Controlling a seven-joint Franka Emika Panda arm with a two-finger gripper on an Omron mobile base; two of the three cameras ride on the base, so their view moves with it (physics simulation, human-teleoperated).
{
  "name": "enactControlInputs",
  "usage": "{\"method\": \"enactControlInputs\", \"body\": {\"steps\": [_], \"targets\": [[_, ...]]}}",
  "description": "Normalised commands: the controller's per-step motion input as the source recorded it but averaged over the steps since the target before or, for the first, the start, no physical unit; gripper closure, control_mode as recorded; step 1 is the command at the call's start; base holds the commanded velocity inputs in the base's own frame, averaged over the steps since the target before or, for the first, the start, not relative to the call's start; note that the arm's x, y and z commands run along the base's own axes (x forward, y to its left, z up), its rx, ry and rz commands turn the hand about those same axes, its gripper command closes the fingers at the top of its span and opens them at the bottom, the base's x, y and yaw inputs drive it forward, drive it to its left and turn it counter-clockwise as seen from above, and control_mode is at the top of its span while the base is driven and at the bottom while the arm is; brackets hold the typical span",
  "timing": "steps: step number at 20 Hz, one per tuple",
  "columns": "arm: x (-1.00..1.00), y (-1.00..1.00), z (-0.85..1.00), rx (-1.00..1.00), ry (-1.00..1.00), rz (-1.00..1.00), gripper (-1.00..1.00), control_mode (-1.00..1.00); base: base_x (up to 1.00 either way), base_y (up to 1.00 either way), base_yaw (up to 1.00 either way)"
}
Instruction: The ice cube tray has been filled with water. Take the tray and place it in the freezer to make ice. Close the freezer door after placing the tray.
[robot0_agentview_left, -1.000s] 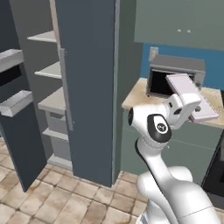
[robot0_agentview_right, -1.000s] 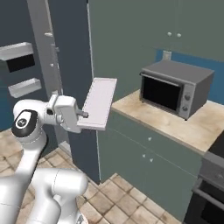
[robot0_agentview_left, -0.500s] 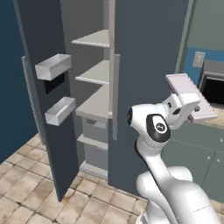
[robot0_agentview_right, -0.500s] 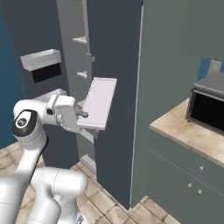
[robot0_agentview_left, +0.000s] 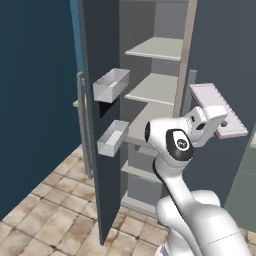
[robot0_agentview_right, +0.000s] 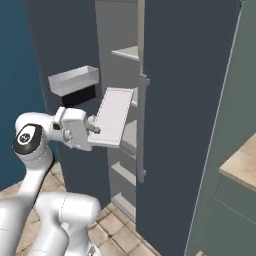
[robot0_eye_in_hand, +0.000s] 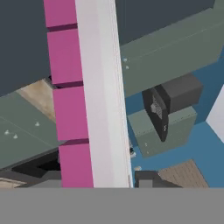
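Claw (robot0_agentview_right: 93, 131) clamped on thin pale lilac rectangular ice tray (robot0_agentview_right: 113, 116), held up in air. Tall dark slate freezer (robot0_agentview_left: 220, 60) w/ door (robot0_agentview_left: 100, 100) swung open; grey shelves (robot0_agentview_left: 152, 90) just beyond tray.

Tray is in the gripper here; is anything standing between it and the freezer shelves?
Nothing visible blocks it. The freezer door is swung open to the left, and the ice cube tray, held by the gripper, hangs before the open shelves, beside the closed right door.

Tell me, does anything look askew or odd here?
Yes: the tray, shut in the gripper by one end, is tilted, its far end raised. For a tray of water that is odd. The freezer door stands open, as it should.
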Motion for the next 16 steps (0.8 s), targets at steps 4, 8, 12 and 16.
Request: {"method": "enactControlInputs", "body": {"steps": [4, 8, 12, 16], "targets": [[0.00, 0.00, 0.00, 0.00, 0.00, 0.00, 1.00, 1.00, 0.52, 0.44, 0.00], [0.00, 0.00, 0.00, 0.00, 0.00, 0.00, 1.00, 1.00, 0.03, 0.02, -0.03], [0.00, 0.00, 0.00, 0.00, 0.00, 0.00, 1.00, 1.00, 0.00, -0.04, -0.10], [0.00, 0.00, 0.00, 0.00, 0.00, 0.00, 1.00, 1.00, 0.01, -0.02, -0.10]]}}
